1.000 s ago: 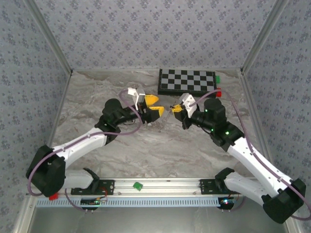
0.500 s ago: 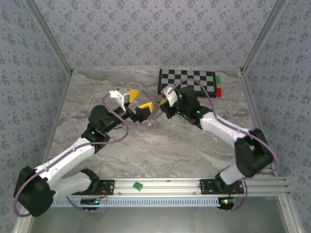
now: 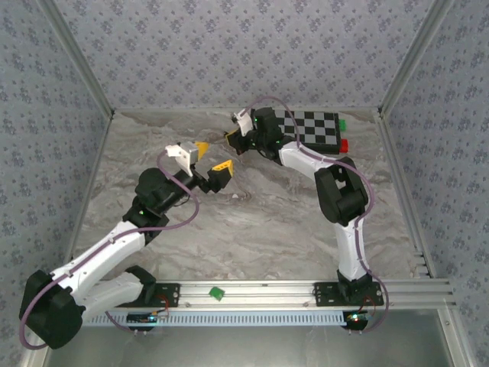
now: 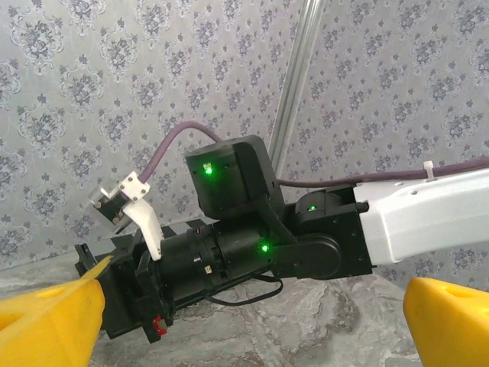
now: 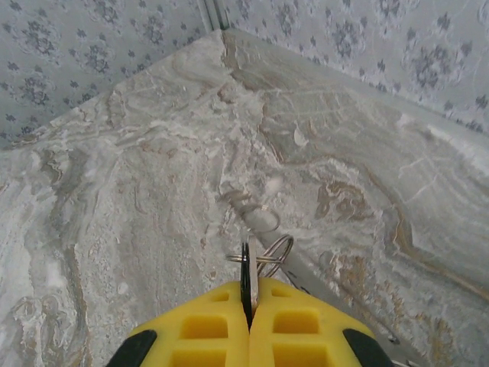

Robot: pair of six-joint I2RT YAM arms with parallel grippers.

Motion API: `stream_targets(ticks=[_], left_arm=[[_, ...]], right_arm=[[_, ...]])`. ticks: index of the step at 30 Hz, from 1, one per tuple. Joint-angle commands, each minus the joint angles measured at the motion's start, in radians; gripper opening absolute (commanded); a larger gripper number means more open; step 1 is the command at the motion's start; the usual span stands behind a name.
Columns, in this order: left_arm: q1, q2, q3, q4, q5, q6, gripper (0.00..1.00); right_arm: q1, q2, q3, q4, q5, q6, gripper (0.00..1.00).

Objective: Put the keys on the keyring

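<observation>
My right gripper [image 5: 250, 310] is shut, its yellow fingers pinching thin flat keys [image 5: 248, 277], one dark and one silver, seen edge-on. A silver wire keyring [image 5: 275, 254] hangs at the keys' tip, well above the marble table [image 5: 137, 176]. From above, the right gripper [image 3: 234, 138] is stretched toward the back, left of the chessboard. My left gripper [image 3: 212, 160] is open, nothing between its yellow fingers [image 4: 46, 325], a short way in front and left of the right one. In the left wrist view the left gripper [image 4: 252, 329] faces the right arm's black wrist [image 4: 229, 252].
A chessboard [image 3: 306, 128] lies at the back right, with a green block [image 3: 343, 122] and a red block [image 3: 344, 144] at its right edge. Another green block [image 3: 217, 292] rests on the front rail. Patterned walls close in the table on three sides.
The right arm swung from the table's centre to the back, left of the chessboard, still holding the keys. The left gripper opened wider and drew back to the left.
</observation>
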Motion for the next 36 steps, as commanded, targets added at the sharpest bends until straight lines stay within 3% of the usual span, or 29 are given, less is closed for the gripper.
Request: stream_targets(ticks=[1,18,27,36], left_arm=[[0.012,0.000,0.009,0.019,-0.015,0.015,1.00],[0.020,0.040,0.006,0.055,0.010,-0.020,1.00],[0.021,0.046,0.009,0.060,0.016,-0.028,1.00],[0.023,0.044,0.009,0.059,0.018,-0.026,1.00]], right_arm=[[-0.002,0.014,0.017,-0.037,-0.013,0.019,0.00],[0.021,-0.126,-0.277,0.038,0.007,0.008,0.00],[0.023,-0.144,-0.262,0.020,-0.006,0.009,0.00],[-0.007,-0.083,-0.099,-0.068,-0.012,-0.021,0.00]])
